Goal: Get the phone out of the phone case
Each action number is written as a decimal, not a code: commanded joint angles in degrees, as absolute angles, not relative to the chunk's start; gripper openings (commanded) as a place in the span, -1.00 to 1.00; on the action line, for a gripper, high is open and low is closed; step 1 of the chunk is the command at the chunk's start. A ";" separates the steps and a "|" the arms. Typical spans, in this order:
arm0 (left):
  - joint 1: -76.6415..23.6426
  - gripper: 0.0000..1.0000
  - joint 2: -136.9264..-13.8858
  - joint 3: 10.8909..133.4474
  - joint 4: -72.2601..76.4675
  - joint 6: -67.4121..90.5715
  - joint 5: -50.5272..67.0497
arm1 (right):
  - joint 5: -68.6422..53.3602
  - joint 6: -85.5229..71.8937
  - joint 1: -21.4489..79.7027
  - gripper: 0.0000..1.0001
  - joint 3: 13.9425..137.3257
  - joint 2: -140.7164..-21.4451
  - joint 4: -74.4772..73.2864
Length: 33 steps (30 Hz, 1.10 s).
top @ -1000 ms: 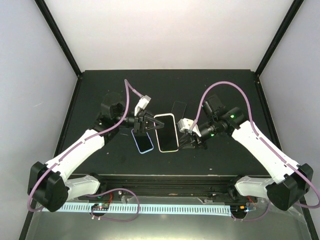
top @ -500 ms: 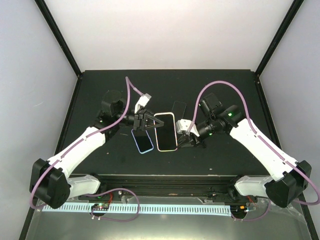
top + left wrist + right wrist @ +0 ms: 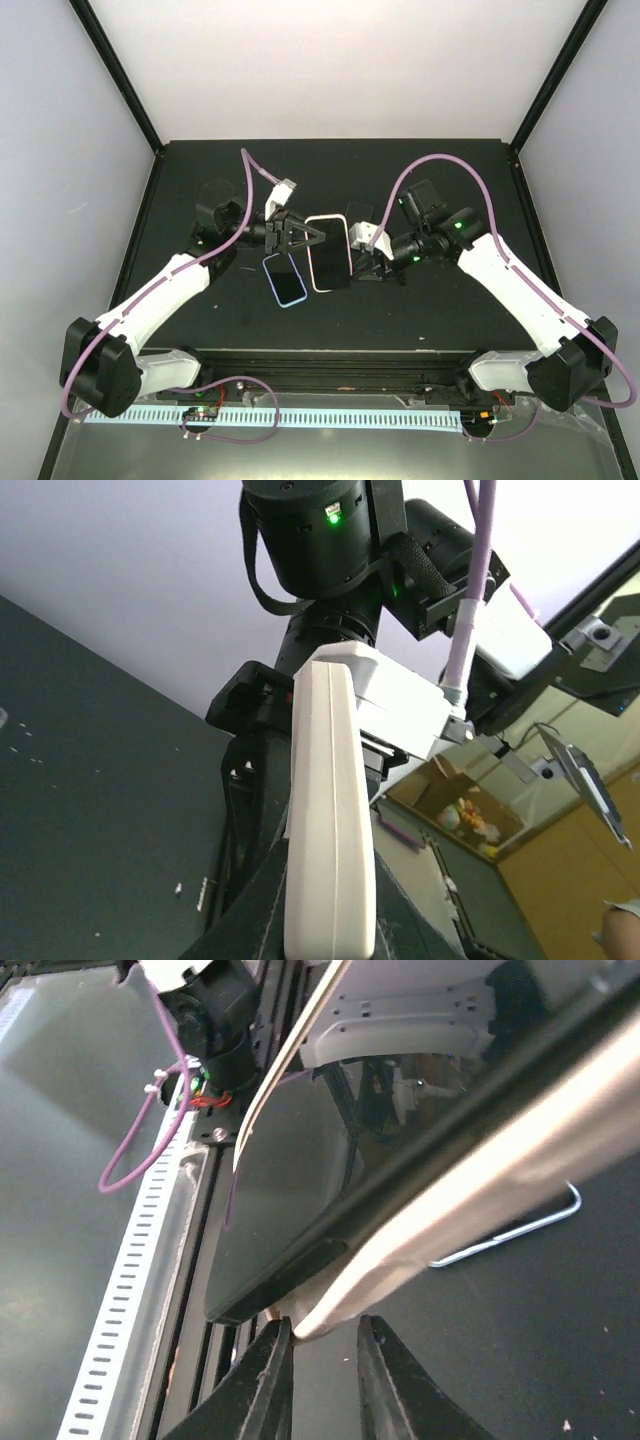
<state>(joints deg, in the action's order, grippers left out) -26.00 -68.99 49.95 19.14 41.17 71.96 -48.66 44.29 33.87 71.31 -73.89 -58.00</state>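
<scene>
Phone case (image 3: 328,252): cream, smooth, round-cornered, held above the matte black table (image 3: 420,320) at centre. The glossy dark phone (image 3: 290,1190) is seated inside it. Left gripper (image 3: 316,236) is clamped on the case's left long edge. Right gripper (image 3: 322,1345), fingers nearly together, has one finger against its near right corner.

Phone case (image 3: 330,820) is seen as smooth matt plastic, phone (image 3: 290,1190) screen glossy glass, table (image 3: 450,310) dull matt black.
</scene>
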 commanded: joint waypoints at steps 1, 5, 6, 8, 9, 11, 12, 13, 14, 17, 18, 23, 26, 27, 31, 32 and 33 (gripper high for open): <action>-27.75 -0.97 -65.93 49.28 23.91 44.99 74.55 | -50.34 29.37 30.35 -0.60 70.19 -73.56 -38.01; -27.94 -0.97 -65.87 46.70 28.34 46.46 70.98 | -53.07 17.20 28.04 -0.32 69.64 -74.01 -29.86; -28.00 -0.97 -66.04 45.82 30.29 47.47 69.99 | -53.18 14.75 27.70 -0.25 69.61 -74.27 -28.00; -28.39 -0.97 -66.82 44.23 35.48 50.32 68.89 | -52.18 9.85 27.37 -0.20 69.60 -74.87 -24.64; -28.60 -0.97 -67.37 43.49 37.89 51.75 68.68 | -52.48 8.14 27.22 -0.16 69.67 -75.33 -23.06; -29.05 -0.97 -68.36 42.04 42.48 54.49 68.31 | -53.19 4.86 26.99 -0.09 70.11 -76.41 -20.61; -29.19 -0.97 -68.79 41.60 44.03 55.46 67.81 | -54.58 3.62 26.98 -0.05 70.65 -77.38 -19.76; -29.33 -0.97 -69.24 41.38 44.93 56.09 67.54 | -56.58 2.51 27.00 -0.01 71.23 -78.14 -19.29; -29.55 -0.97 -69.60 41.33 45.55 56.19 67.50 | -58.63 1.57 26.98 0.03 71.87 -78.92 -19.03; -29.71 -0.97 -70.70 41.36 46.00 55.50 66.87 | -64.75 -0.72 27.03 0.06 73.04 -80.65 -18.64; -29.64 -0.97 -71.22 41.51 45.94 55.21 66.50 | -66.69 -1.20 27.05 0.06 72.99 -80.83 -18.60; -29.71 -0.97 -74.42 43.23 44.10 53.03 64.69 | -71.87 -3.95 27.07 -0.39 69.99 -78.73 -17.09; -29.55 -0.97 -76.98 46.68 40.40 50.92 63.79 | -71.60 -4.87 27.00 -0.80 68.25 -76.66 -18.39; -29.39 -0.96 -77.43 48.04 38.39 49.78 62.78 | -70.97 -4.93 26.90 -0.93 67.94 -76.05 -19.50; -28.09 -0.44 -78.04 53.36 28.68 43.66 56.43 | -66.21 -8.95 24.65 -0.99 65.32 -73.91 -21.39; -27.78 -0.21 -77.76 54.11 26.93 41.97 53.97 | -65.57 -11.03 23.02 -0.99 63.98 -73.51 -20.57; -27.50 0.11 -77.18 54.83 24.71 40.44 50.71 | -64.85 -13.08 21.71 -0.99 62.64 -73.22 -20.03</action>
<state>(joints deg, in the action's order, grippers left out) -26.57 -77.08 50.43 36.14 47.90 58.50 -65.95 -5.39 24.10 65.43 -76.07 -26.98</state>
